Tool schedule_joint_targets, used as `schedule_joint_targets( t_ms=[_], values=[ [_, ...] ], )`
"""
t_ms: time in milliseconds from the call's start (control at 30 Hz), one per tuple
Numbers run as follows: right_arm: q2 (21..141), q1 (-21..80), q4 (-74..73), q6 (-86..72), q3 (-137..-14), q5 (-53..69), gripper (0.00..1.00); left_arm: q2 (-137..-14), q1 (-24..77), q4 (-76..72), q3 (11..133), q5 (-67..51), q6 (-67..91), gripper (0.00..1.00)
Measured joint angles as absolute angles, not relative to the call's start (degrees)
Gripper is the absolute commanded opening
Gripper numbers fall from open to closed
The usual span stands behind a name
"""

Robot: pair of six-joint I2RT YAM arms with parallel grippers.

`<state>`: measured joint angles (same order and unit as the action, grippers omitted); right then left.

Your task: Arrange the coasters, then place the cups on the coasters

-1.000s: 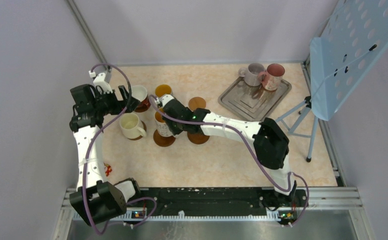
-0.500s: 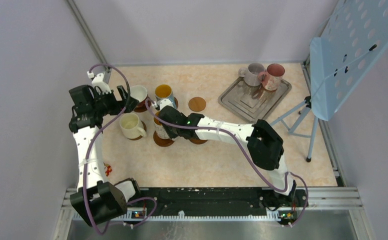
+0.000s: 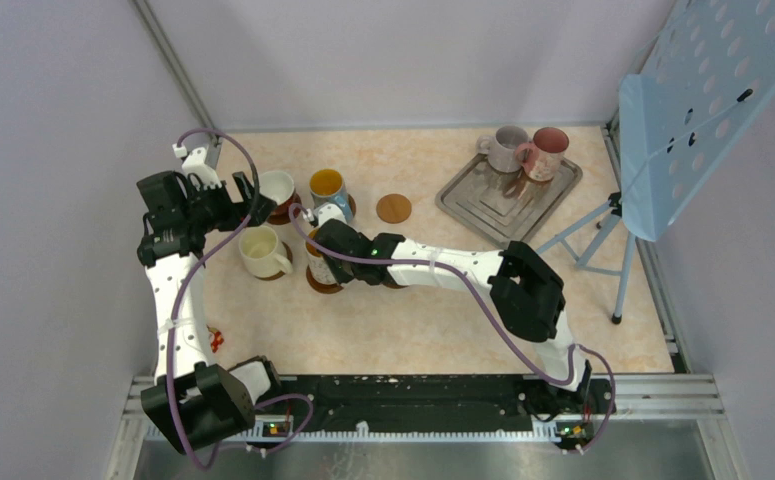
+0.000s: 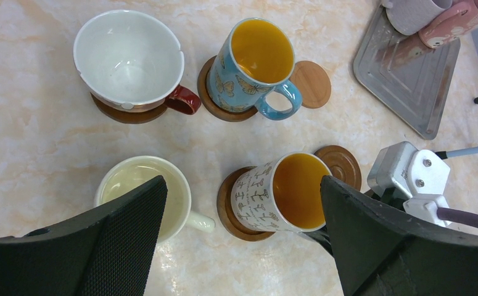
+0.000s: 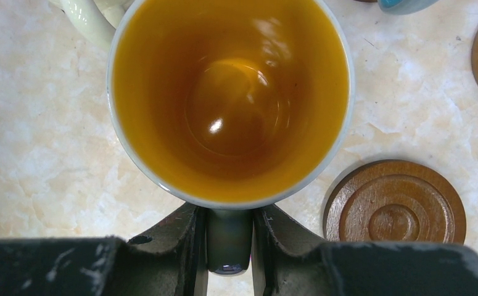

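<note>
the white orange-lined mug (image 5: 230,98) is clamped at its handle by the right gripper (image 5: 230,246), over a dark coaster (image 4: 231,214). the left gripper (image 4: 242,185) is held wide apart above. farther back, a pink mug (image 3: 546,152) is seen on the silver tray (image 3: 473,200).
</note>
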<state>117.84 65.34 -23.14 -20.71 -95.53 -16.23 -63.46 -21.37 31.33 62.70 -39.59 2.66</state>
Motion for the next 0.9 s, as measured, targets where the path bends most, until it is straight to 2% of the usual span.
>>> schedule_joint_targets(
  t_ms=[267,433,467,500,633,900],
  values=[
    [118.04,65.63,-22.33,-21.32,-95.22,-16.51,0.01,-63.46,-21.45,31.24,62.43,-39.81,2.63,0.99],
    [118.17,65.93,-22.31,-21.74,-95.22,-17.04,0.12,-63.46,-21.63,31.20,62.43,-39.94,2.63,0.99],
    [118.21,66.00,-22.31,-21.76,-95.22,-17.21,0.16,-63.46,-21.67,31.20,62.43,-40.01,2.66,0.99],
    [118.26,66.13,-22.28,-21.87,-95.22,-17.43,0.25,-63.46,-21.67,31.20,62.43,-40.03,2.63,0.99],
    [118.37,66.48,-22.26,-22.48,-95.22,-18.00,0.35,-63.46,-21.67,31.18,62.43,-40.05,2.63,0.99],
    [118.37,66.96,-21.43,-23.20,-95.22,-18.09,0.42,-63.46,-21.67,31.07,62.43,-40.25,2.66,0.99]
  ],
)
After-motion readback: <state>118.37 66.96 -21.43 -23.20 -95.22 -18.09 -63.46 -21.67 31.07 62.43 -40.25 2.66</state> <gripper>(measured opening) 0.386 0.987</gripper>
